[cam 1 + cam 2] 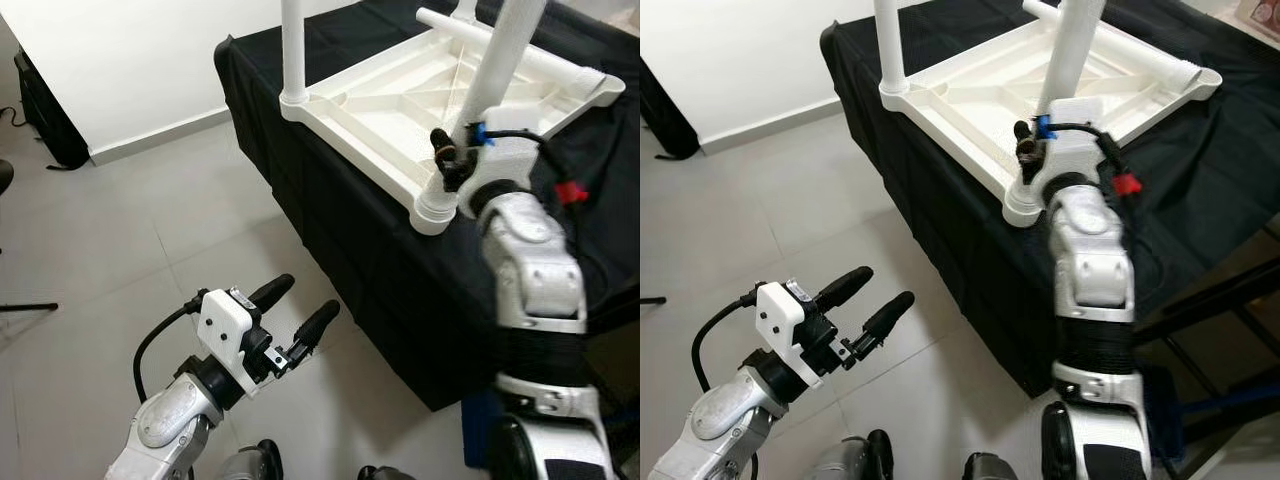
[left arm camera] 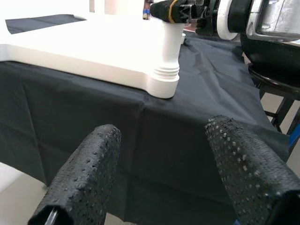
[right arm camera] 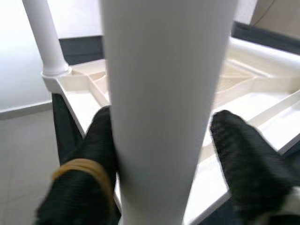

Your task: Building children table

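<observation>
Black-draped table point(image 1: 360, 250), upturned tabletop point(image 1: 400, 110), leg point(image 1: 500, 70) socketed.

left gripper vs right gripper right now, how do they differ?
Position: the left gripper is held at about table-top height over the floor tiles, beside the black-draped table; the right gripper is raised at the upturned white tabletop.
Load: the left jaws are open and empty; the right jaws straddle an upright white leg at its near-corner socket.
Shared: two long black fingers, silver arms.
</observation>
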Controlling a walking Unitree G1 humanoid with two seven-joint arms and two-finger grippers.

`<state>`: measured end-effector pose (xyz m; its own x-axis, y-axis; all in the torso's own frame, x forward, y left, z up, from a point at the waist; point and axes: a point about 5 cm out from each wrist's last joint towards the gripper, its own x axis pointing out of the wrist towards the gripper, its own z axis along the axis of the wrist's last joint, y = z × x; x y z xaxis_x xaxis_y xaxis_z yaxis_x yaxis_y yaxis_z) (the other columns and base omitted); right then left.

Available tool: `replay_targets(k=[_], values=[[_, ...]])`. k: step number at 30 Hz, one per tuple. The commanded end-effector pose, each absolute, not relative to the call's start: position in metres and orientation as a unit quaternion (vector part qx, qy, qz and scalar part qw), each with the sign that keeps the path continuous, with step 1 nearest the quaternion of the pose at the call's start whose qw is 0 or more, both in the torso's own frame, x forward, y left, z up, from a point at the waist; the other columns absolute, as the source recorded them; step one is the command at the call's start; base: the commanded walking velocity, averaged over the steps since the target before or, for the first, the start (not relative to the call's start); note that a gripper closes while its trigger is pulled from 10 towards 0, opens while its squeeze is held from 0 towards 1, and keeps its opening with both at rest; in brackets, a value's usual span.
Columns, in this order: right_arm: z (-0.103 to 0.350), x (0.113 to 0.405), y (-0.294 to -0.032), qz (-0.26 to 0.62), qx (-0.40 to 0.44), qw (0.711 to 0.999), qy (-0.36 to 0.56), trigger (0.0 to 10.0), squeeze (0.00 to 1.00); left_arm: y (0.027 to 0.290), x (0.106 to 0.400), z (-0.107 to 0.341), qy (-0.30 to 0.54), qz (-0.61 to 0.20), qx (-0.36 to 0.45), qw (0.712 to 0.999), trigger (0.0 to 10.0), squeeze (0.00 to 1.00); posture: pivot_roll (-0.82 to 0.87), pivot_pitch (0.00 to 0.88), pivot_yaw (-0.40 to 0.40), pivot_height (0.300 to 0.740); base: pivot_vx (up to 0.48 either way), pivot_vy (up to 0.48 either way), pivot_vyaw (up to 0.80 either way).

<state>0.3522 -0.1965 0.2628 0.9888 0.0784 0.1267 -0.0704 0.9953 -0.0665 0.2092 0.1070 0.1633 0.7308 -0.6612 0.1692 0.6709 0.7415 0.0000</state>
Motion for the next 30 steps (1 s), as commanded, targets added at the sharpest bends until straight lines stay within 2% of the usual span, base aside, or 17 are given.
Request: replay_targets(k=[1, 2, 5, 9, 11, 13, 14, 16, 17, 24, 25, 30], values=[[0.265, 0.354, -0.201, 0.081, -0.021, 0.994, -0.068, 10.0, 1.00, 0.106, 0.207, 0.159, -0.073, -0.359, -0.029, 0.930, 10.0, 0.00, -0.01, 0.210, -0.042, 0.740, 0.000, 0.000, 0.00], [0.265, 0.354, -0.201, 0.081, -0.021, 0.994, -0.068, 10.0, 1.00, 0.106, 0.207, 0.159, -0.073, -0.359, -0.029, 0.930, 10.0, 0.00, -0.01, 0.210, -0.042, 0.740, 0.000, 0.000, 0.00], [0.274, 0.360, -0.219, 0.165, -0.029, 0.983, -0.070, 10.0, 1.00, 0.105, 0.204, 0.160, -0.073, -0.360, -0.029, 0.930, 10.0, 0.00, 0.00, 0.216, -0.042, 0.740, 0.000, 0.000, 0.00], [0.276, 0.365, -0.229, 0.188, -0.036, 0.980, -0.063, 10.0, 1.00, 0.105, 0.201, 0.160, -0.073, -0.360, -0.030, 0.930, 10.0, 0.00, 0.01, 0.229, -0.038, 0.740, 0.000, 0.000, 0.00], [0.276, 0.370, -0.226, 0.246, -0.033, 0.967, -0.057, 10.0, 0.49, 0.106, 0.198, 0.161, -0.071, -0.361, -0.029, 0.930, 10.0, 0.00, 0.03, 0.243, -0.028, 0.740, 0.000, 0.000, 0.00], [0.276, 0.371, -0.224, 0.270, -0.030, 0.961, -0.054, 10.0, 0.49, 0.107, 0.196, 0.161, -0.070, -0.361, -0.028, 0.930, 10.0, 0.00, 0.03, 0.245, -0.027, 0.740, 0.000, 0.000, 0.00], [0.276, 0.372, -0.219, 0.306, -0.030, 0.950, -0.049, 10.0, 0.38, 0.107, 0.195, 0.162, -0.068, -0.361, -0.027, 0.930, 10.0, 0.00, 0.04, 0.252, -0.023, 0.740, 0.000, 0.000, 0.00], [0.276, 0.373, -0.217, 0.327, -0.031, 0.943, -0.045, 10.0, 0.38, 0.107, 0.194, 0.162, -0.067, -0.361, -0.027, 0.930, 10.0, 0.00, 0.04, 0.252, -0.023, 0.740, 0.000, 0.000, 0.00], [0.276, 0.375, -0.215, 0.337, -0.039, 0.940, -0.043, 10.0, 0.00, 0.108, 0.193, 0.162, -0.065, -0.361, -0.026, 0.930, 10.0, 0.00, 0.05, 0.260, -0.018, 0.740, 0.000, 0.000, 0.00], [0.286, 0.382, -0.216, 0.343, -0.046, 0.936, -0.060, 10.0, 0.00, 0.111, 0.189, 0.162, -0.059, -0.363, -0.024, 0.930, 10.0, 0.00, 0.06, 0.274, -0.009, 0.740, 0.000, 0.000, 0.00], [0.287, 0.383, -0.218, 0.343, -0.043, 0.936, -0.063, 0.2, 0.00, 0.111, 0.189, 0.162, -0.058, -0.363, -0.024, 0.930, 10.0, 0.00, 0.06, 0.277, -0.005, 0.740, 0.000, 0.000, 0.00], [0.287, 0.383, -0.226, 0.323, -0.039, 0.943, -0.068, 0.0, 0.00, 0.111, 0.190, 0.161, -0.057, -0.363, -0.023, 0.930, 10.0, 0.00, 0.05, 0.276, -0.004, 0.740, 0.000, 0.000, 0.00]])
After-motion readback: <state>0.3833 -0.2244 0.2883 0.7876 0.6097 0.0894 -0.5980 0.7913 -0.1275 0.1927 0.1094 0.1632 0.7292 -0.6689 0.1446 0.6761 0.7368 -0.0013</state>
